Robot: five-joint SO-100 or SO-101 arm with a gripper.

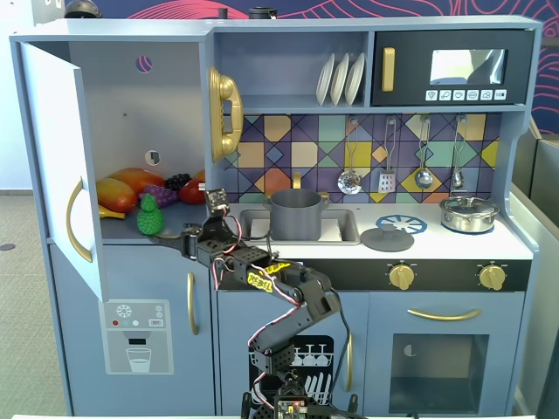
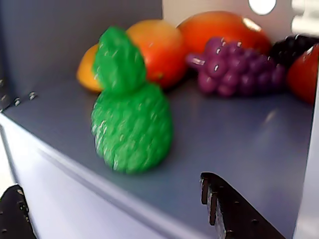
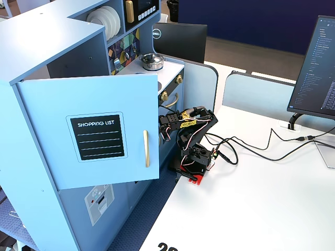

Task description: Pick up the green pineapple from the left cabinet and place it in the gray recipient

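1. While the left cabinet (image 1: 113, 105) stood with its door swung wide, the green pineapple (image 1: 150, 216) sat upright on the interior shelf (image 2: 239, 134), near the shelf's front edge.
2. The fingers (image 2: 124, 209) were apart in the wrist view: one dark tip (image 2: 15, 211) at the bottom left corner, the other (image 2: 234, 209) at bottom right, with the green pineapple (image 2: 130, 104) above and between them.
3. Neither finger touched the fruit; the left tip showed below the shelf's front lip, the right tip over the shelf surface. Nothing was held.
4. In a fixed view the gripper (image 1: 188, 236) sat at the shelf edge, just right of and below the pineapple.
5. Behind the pineapple lay an orange-yellow mango (image 2: 149, 50), a purple grape bunch (image 2: 234, 67) and a red fruit (image 2: 301, 74) at the right margin, all apart from the pineapple.
6. The gray recipient (image 1: 296, 213) stood in the sink basin (image 1: 345, 231), well to the right of the cabinet; a flat gray lid (image 1: 387, 238) lay on the worktop (image 1: 454, 246) beside the basin.
7. In another fixed view the open door (image 3: 94, 128) hid the shelf and the fingers; only the arm (image 3: 191, 133) showed.
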